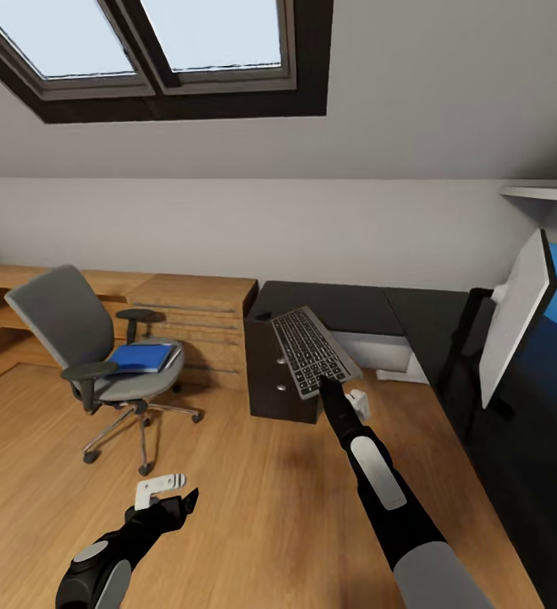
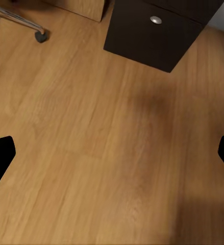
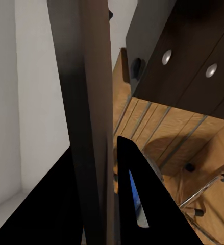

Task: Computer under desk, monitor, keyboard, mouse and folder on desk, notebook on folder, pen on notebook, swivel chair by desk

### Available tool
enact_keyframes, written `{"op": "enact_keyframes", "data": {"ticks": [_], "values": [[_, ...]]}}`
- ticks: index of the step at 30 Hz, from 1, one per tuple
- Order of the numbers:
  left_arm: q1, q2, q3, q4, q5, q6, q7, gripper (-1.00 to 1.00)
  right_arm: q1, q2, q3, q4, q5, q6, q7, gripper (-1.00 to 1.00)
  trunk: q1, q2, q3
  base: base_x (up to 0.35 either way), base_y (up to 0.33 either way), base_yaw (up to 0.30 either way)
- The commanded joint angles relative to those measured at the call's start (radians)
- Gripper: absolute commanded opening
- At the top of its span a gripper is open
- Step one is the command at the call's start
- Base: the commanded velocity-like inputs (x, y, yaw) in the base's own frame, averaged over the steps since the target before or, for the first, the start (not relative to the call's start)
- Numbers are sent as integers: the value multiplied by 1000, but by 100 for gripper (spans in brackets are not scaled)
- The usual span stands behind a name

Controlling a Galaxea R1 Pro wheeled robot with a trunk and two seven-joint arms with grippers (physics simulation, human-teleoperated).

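Two grippers: right gripper pinches the keyboard edge in front of the desk; left gripper hangs spread over bare floor

Black arms with grey panels, black jaws.

1. The right gripper holds the slim silver-grey keyboard with black keys in the air, in front of the black drawer unit.
2. A bright blue folder lies on the grey swivel chair.
3. The left gripper hangs over the wooden floor.
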Motion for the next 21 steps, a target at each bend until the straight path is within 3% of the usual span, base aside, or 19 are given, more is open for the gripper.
{"op": "enact_keyframes", "data": {"ticks": [1,13,21], "values": [[0,1,-2,-1,11,3,10,100,-1,0,1,0,-11,-1,4,-100,1,-1,-1,324,143,-234],[0,1,-2,-1,9,3,10,100,-1,0,1,0,-14,1,3,-100,1,-1,0,311,180,-236],[0,1,-2,-1,9,3,10,100,-1,0,1,0,-15,3,3,-100,1,-1,0,320,104,-68]]}}
